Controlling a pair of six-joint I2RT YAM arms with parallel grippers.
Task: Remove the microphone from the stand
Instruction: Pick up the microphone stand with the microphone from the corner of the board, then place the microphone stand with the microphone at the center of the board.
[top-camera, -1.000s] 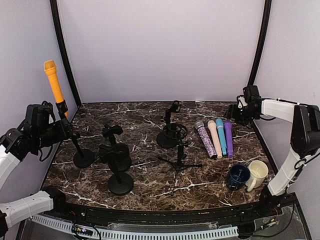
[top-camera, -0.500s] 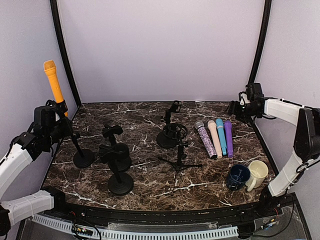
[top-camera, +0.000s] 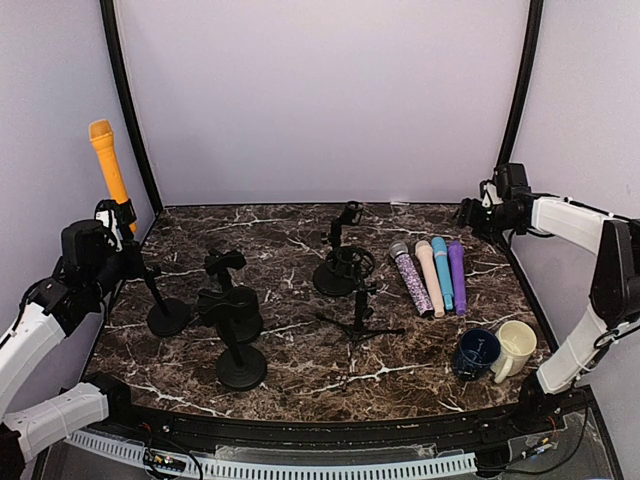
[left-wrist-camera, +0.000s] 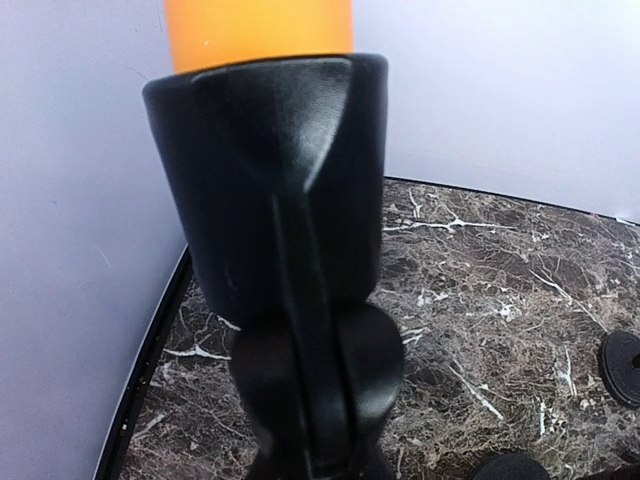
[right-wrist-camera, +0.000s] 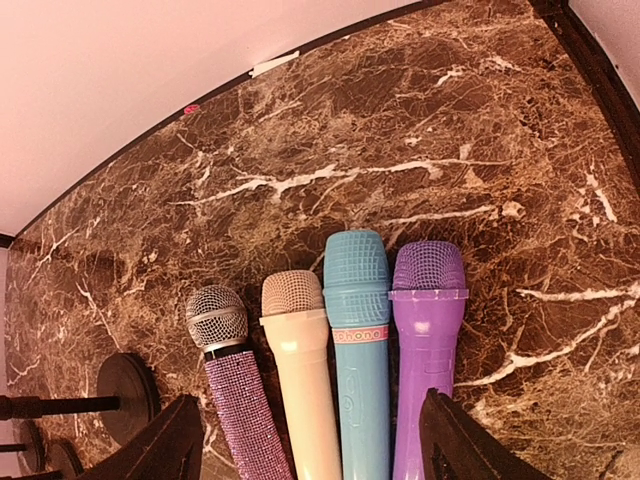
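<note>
At the far left corner of the worktop (top-camera: 300, 352), an orange mic (top-camera: 107, 165) stands head up, leaning slightly to the left. Its lower end is seated in the black clip (left-wrist-camera: 270, 180) of a round-based stand (top-camera: 166, 316), whose base rests near the left edge. The left gripper (top-camera: 120, 240) lies against the top of that stand, at clip height. Its jaws are together, but neither view shows whether they pinch the clip, the foot of the mic, or nothing. In the left wrist view the clip fills the frame with the orange body rising above it, and the fingers are out of sight. The right gripper (right-wrist-camera: 312, 425) hangs over the far right corner, jaws apart and holding nothing. Below it four mics lie side by side with their heads toward the far edge: from left to right, a glitter mic (right-wrist-camera: 238, 385), a cream mic (right-wrist-camera: 300, 370), a blue mic (right-wrist-camera: 358, 340) and a purple mic (right-wrist-camera: 425, 330). Toward the middle of the worktop stand a near stand (top-camera: 241, 372), a second stand (top-camera: 236, 322) just behind it, a far stand (top-camera: 340, 272) and a tripod (top-camera: 360, 322). Near the right edge, toward the near right corner, a navy mug (top-camera: 473, 353) and a cream mug (top-camera: 515, 348) sit just beside each other.
</note>
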